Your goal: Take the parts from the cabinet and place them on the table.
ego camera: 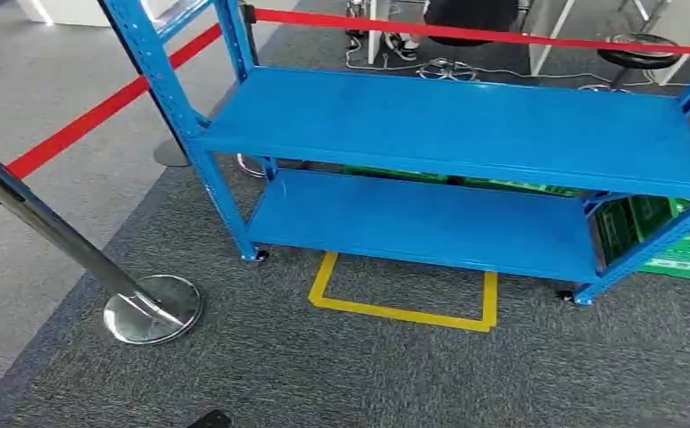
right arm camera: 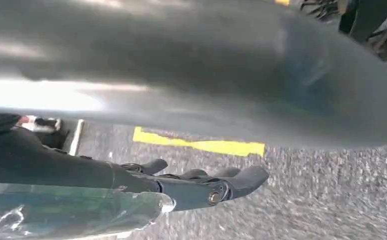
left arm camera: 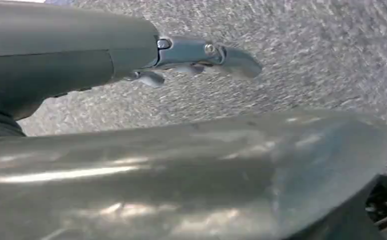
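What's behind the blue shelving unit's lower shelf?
Green crates sit behind the lower shelf of the blue rack, showing at the right end and as a strip under the upper shelf. Their contents are hidden by the shelves.

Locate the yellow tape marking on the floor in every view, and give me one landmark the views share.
Head view: the yellow floor tape forms an open-topped rectangle on the grey carpet, just in front of the blue shelving unit's bottom shelf.
Left wrist view: not in it.
Right wrist view: a yellow strip across the middle, beyond the right hand.
Shared landmark: the grey carpet, in all three.
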Tool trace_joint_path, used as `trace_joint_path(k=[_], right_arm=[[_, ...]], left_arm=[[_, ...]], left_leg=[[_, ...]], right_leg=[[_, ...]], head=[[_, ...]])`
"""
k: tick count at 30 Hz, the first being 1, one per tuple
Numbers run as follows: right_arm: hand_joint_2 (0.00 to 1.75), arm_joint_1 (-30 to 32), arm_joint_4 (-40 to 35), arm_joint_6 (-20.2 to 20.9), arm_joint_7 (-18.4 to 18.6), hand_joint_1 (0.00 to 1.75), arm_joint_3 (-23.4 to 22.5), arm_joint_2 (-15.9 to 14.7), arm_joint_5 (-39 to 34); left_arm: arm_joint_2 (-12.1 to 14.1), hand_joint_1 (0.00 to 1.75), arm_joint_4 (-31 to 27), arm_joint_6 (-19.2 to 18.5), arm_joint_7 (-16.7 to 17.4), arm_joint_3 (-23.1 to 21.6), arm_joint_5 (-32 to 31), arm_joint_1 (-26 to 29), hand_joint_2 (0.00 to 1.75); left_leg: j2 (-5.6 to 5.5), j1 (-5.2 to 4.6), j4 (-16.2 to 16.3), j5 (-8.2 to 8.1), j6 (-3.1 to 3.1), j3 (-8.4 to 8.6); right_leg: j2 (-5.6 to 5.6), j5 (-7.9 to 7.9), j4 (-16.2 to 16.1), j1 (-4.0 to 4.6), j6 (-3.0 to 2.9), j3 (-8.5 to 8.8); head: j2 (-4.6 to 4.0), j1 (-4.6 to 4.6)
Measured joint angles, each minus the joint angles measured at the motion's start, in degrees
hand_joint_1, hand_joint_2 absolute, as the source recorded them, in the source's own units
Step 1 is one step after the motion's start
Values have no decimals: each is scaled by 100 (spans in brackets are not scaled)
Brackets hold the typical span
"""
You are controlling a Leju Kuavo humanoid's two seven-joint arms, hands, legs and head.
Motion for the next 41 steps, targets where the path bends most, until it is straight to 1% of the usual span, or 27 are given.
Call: trace_joint_path(k=[1,2,3,4,5,6,7,8,9,10,11,12,13,14,15,16,17,18,20,21,22,23,24,25,28,29,41], right_arm=[[0,21,0,0,46,0,0,0,4],[0,46,0,2,83,0,0,0,11],[0,63,0,4,105,0,0,-2,22],[0,78,2,11,112,0,0,0,24],[0,53,2,11,118,0,0,-2,22],[0,13,2,6,114,0,0,-2,-11],[0,-14,4,-28,49,0,0,2,-83],[0,-14,4,-64,-2,0,-4,9,-140],[175,-2,4,-90,-24,0,-32,13,-285],[175,6,4,-87,-22,0,-107,13,-444],[175,4,4,-16,-69,0,-213,13,-673],[175,-2,4,94,-202,0,-328,15,-976],[175,3,7,183,-457,0,-434,20,-1382],[175,2,11,240,-733,0,-457,28,-1777],[175,3,15,256,-898,0,-455,46,-2012],[175,7,17,256,-940,0,-450,61,-2142],[175,15,17,251,-946,0,-433,66,-2223],[175,29,17,234,-964,0,-382,66,-2319],[175,75,17,199,-964,0,-255,66,-2477],[175,94,17,183,-964,0,-174,66,-2553],[175,106,15,153,-964,0,-71,66,-2638],[0,112,15,138,-962,0,5,66,-2693],[0,121,11,114,-959,0,114,66,-2767],[0,137,2,87,-959,0,241,66,-2853],[0,200,-30,20,-940,0,593,66,-3066],[0,217,-31,13,-940,0,637,66,-3091],[0,436,-214,-258,-852,0,2279,66,-3999]], left_arm=[[-7,0,0,-37,9,0,42,3,0],[-18,0,0,-59,13,0,67,1,0],[-26,0,0,-72,15,0,81,-4,0],[-20,0,-2,-76,17,2,87,-10,0],[-28,0,0,-90,17,2,94,4,0],[-31,0,0,-116,20,2,101,23,175],[-31,0,0,-155,43,2,163,41,175],[-31,0,0,-190,70,9,223,41,175],[-33,0,0,-207,72,17,238,35,175],[-33,0,0,-216,72,18,236,26,175],[-35,0,0,-188,38,18,236,23,175],[-37,0,-2,-91,-53,18,273,23,175],[-31,0,-4,86,-146,2,399,26,0],[-24,0,-11,294,-201,-45,574,25,0],[-11,0,-20,419,-223,-102,731,21,0],[24,0,-37,455,-227,-169,875,23,0],[33,0,-42,475,-225,-228,997,32,0],[59,0,-50,479,-225,-306,1137,53,0],[96,0,-61,481,-205,-457,1393,85,0],[112,0,-72,481,-190,-557,1542,99,0],[122,0,-85,481,-179,-642,1673,118,0],[136,0,-98,479,-166,-724,1789,135,0],[142,0,-107,477,-146,-805,1900,154,0],[157,0,-111,474,-122,-912,2046,178,0],[201,0,-162,472,-85,-1192,2429,244,0],[208,0,-168,470,-81,-1240,2475,265,0],[406,0,-376,413,124,-2419,4090,502,0]], left_leg=[[50,-18,1,-1,42,4],[121,-17,-14,21,79,14],[218,23,-72,63,128,28],[274,14,-82,65,166,40],[371,-2,-81,58,192,46],[478,-18,-81,49,205,54],[554,-27,-80,41,211,55],[611,-32,-78,34,205,56],[668,-33,-78,27,205,65],[696,-33,-77,15,196,77],[726,-32,-77,5,182,100],[744,-31,-77,-10,160,129],[750,-42,-74,-28,131,149],[752,-86,-43,-54,90,145],[755,-86,-52,-46,79,146],[752,-92,-39,-60,145,142],[751,-91,-40,-23,230,144],[750,-91,-66,-23,240,146],[750,-86,-105,-11,218,158],[750,-83,-119,-1,192,160],[750,-77,-133,6,139,161],[750,-70,-146,11,74,162],[750,-63,-149,13,23,159],[750,-60,-153,16,12,158],[750,-59,-153,21,3,155],[750,-59,-153,22,1,154],[750,-88,-152,21,5,155]], right_leg=[[74,25,-40,-29,55,-6],[143,50,-77,-32,102,-60],[65,44,-51,-27,115,-49],[-356,-58,76,11,123,-103],[-613,-305,445,12,143,-281],[-716,-557,934,10,158,-513],[-757,-762,1413,9,172,-742],[-776,-844,1706,7,186,-872],[-781,-791,1724,7,195,-861],[-781,-622,1491,8,194,-708],[-788,-374,989,7,182,-414],[-815,-157,413,7,165,-80],[-903,-111,10,9,142,153],[-891,-120,-26,28,96,207],[-870,-113,-28,26,66,184],[-869,-77,-37,14,101,185],[-865,-80,-37,16,98,184],[-860,-84,-37,24,92,181],[-858,-103,-36,37,49,181],[-859,-103,-35,42,43,178],[-859,-106,-33,48,19,173],[-859,-104,-30,53,6,165],[-859,-102,-29,57,4,159],[-859,-100,-28,62,0,158],[-861,-95,-28,63,-9,159],[-861,-92,-28,61,-13,159],[-860,-80,-32,29,0,162]], head=[[0,-13],[0,-4],[0,-6],[0,33],[0,66],[0,64],[0,57],[0,57],[0,53],[0,61],[0,59],[0,61],[0,64],[0,51],[0,35],[0,40],[0,37],[0,37],[0,35],[0,35],[0,37],[0,40],[0,37],[0,40],[0,42],[0,42],[0,42]])
